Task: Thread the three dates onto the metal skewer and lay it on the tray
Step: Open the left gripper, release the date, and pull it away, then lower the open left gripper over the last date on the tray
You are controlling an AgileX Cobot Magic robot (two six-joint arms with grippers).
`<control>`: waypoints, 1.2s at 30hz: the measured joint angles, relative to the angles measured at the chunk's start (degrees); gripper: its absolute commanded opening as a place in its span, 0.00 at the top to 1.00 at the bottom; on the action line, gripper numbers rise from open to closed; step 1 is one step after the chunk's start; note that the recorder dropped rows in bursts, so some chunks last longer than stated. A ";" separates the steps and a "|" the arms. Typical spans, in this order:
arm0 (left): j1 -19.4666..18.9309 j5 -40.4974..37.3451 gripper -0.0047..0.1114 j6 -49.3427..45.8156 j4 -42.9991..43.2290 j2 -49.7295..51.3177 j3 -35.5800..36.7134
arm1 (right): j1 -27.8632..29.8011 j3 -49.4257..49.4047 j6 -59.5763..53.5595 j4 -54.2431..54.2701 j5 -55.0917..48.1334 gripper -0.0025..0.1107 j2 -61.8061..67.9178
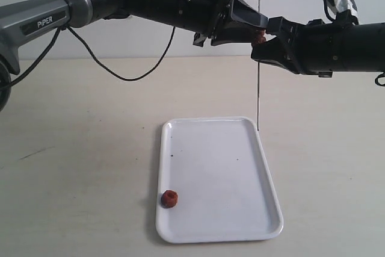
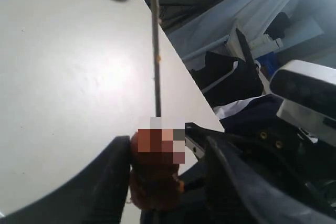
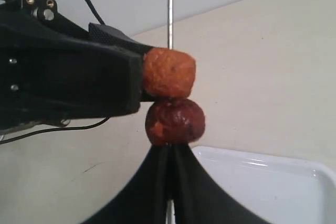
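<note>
Withdrawing left end effector (image 2: 164,153), jaws apart, level off top date (image 3: 169,72) seems best; right end effector (image 3: 169,153) clamped on skewer (image 1: 258,88).

Soft, even light, shadows faint; glare streaks on the tray (image 3: 254,161), left wrist foreground blurred, one patch pixelated.

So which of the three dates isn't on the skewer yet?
The date lying alone near a corner of the tray; the other two sit stacked on the skewer, up in the air.
</note>
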State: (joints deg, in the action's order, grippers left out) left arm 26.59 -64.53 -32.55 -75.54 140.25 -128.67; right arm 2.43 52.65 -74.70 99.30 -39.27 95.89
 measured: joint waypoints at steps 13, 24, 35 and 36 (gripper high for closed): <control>-2.09 -4.54 0.57 -3.61 0.23 0.00 0.00 | 0.00 0.00 0.00 -0.11 0.71 0.98 0.00; -3.18 -5.01 0.57 -3.14 11.46 -0.05 0.00 | 0.00 0.00 0.00 -5.37 0.71 0.98 0.00; -1.54 -5.11 0.57 4.75 38.04 -5.55 1.71 | 0.00 0.00 0.00 -11.63 9.77 0.98 0.00; -0.92 -5.11 0.57 4.98 39.74 -6.80 2.48 | 0.00 0.00 0.00 -11.90 10.09 0.98 0.00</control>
State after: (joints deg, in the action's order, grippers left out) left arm 25.68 -69.63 -27.57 -35.80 133.45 -126.18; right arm 2.43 52.65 -74.70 87.39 -29.18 95.89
